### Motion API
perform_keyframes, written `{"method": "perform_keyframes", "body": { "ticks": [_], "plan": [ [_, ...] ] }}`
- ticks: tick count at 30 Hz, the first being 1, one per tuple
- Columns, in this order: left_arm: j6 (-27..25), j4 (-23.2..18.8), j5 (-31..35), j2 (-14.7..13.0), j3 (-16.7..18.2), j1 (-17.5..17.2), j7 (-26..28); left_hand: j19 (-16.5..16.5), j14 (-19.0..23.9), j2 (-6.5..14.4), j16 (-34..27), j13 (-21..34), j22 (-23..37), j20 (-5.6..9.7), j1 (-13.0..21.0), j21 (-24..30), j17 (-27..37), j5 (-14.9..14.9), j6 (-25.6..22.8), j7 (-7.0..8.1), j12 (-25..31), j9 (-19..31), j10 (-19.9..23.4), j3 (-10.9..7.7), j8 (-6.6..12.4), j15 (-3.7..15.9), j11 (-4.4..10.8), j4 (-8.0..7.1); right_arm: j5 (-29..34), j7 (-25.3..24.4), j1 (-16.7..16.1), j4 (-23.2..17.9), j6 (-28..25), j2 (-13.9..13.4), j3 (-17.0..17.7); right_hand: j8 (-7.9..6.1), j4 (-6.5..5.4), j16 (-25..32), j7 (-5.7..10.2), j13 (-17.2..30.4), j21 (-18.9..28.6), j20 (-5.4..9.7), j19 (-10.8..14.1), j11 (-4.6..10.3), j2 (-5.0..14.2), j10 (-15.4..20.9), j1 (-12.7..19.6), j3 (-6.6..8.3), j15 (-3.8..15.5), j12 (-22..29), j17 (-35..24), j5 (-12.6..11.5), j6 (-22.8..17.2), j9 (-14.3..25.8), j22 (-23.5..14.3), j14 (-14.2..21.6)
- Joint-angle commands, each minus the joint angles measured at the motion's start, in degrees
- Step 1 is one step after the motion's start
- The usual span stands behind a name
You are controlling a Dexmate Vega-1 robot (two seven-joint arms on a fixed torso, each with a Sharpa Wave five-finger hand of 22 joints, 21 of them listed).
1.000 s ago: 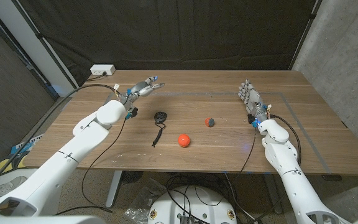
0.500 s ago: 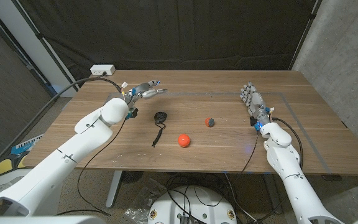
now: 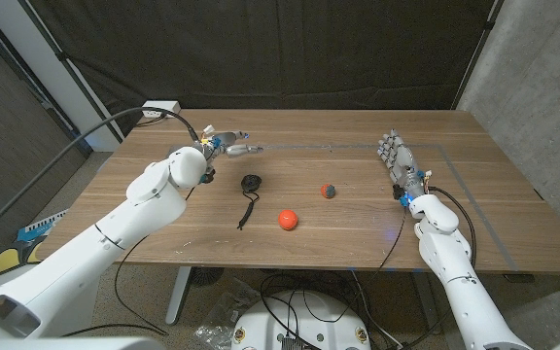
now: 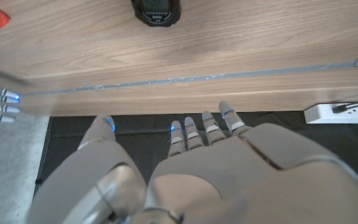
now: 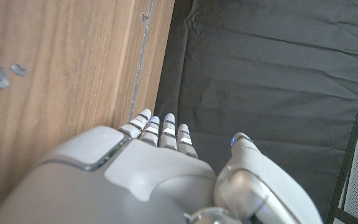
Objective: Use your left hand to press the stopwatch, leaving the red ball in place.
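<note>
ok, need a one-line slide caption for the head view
Left hand hovers beyond the stopwatch, not yet pressing; red ball sits untouched nearby.

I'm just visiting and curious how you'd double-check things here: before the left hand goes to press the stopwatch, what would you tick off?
1. Left hand holds nothing, fingers apart: ok.
2. Left hand over the stopwatch: not ok, it hovers beyond it, toward the table's far side.
3. Stopwatch unobstructed, face up: ok, its strap trails toward the near edge.
4. Red ball apart from the stopwatch: ok.
5. Right hand away from both: ok.
6. Small grey object outside the likely path: ok.
</note>
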State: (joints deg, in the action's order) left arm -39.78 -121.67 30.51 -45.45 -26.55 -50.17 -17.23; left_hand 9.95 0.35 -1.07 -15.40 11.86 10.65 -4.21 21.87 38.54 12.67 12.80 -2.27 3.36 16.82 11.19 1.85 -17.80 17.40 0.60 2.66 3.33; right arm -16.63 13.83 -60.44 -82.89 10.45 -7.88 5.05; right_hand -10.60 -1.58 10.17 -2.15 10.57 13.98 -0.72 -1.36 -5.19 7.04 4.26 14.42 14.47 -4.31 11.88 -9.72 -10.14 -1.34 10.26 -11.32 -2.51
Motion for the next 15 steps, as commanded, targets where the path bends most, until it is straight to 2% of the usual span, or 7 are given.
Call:
{"method": "perform_keyframes", "body": {
  "ticks": [1,5,10,15],
  "plan": [
    [-9.53,-2.64,12.21,-1.97,-8.15,6.52,-13.51,0.95,-0.88,-0.65,0.41,0.27,0.19,0.31,0.28,-0.28,0.16,0.04,-0.21,-0.13,-0.17,0.02,0.29,0.16,0.11,0.15,-0.08,0.26,-0.32,0.20,-0.71,-0.11,0.48,0.11,0.54,-0.40,0.11,0.44,0.03,0.10,-0.12,-0.49,-0.30,-0.34,0.23,0.29,-0.39,-0.16,-0.28,0.34,-0.33,0.03,-0.64,0.21,-0.26,0.47],
    [-10.28,-2.13,16.08,-2.08,-10.59,8.85,-19.28,1.31,-1.54,-0.73,0.69,0.28,0.21,0.17,0.38,-0.52,0.25,0.10,0.05,-0.40,-0.52,0.05,-0.35,0.28,-0.12,-0.05,-0.16,0.31,-0.37,0.23,-0.85,-0.23,0.40,0.10,0.63,-0.41,0.00,0.46,0.11,0.10,-0.13,-0.46,-0.30,-0.26,0.38,0.28,-0.53,-0.17,-0.24,0.33,-0.36,0.02,-0.69,0.21,-0.26,0.48],
    [-9.19,-1.54,20.21,-1.67,-11.82,9.85,-23.61,1.10,-1.44,-0.99,0.71,0.29,0.22,-0.05,0.95,-0.56,0.28,0.24,0.11,-0.84,-0.69,0.07,-0.52,0.33,-0.24,-0.04,-0.24,0.67,-0.44,0.38,-0.85,-0.12,0.56,0.13,0.69,-0.40,-0.08,0.47,0.10,0.10,-0.13,-0.46,-0.28,-0.28,0.48,0.25,-0.64,-0.19,-0.25,0.32,-0.38,0.02,-0.71,0.21,-0.27,0.50],
    [-6.94,-1.15,24.67,-1.05,-12.27,10.11,-27.13,-1.01,0.99,-2.77,0.20,0.32,0.11,-0.25,4.87,-0.51,0.23,1.16,-3.75,-0.96,0.14,0.14,2.59,0.39,0.95,0.85,0.62,3.18,-0.51,0.45,-0.78,0.18,0.90,0.23,0.73,-0.39,-0.15,0.46,0.05,0.10,-0.13,-0.47,-0.27,-0.32,0.48,0.23,-0.77,-0.25,-0.27,0.31,-0.38,0.02,-0.72,0.21,-0.28,0.49]
  ]
}}
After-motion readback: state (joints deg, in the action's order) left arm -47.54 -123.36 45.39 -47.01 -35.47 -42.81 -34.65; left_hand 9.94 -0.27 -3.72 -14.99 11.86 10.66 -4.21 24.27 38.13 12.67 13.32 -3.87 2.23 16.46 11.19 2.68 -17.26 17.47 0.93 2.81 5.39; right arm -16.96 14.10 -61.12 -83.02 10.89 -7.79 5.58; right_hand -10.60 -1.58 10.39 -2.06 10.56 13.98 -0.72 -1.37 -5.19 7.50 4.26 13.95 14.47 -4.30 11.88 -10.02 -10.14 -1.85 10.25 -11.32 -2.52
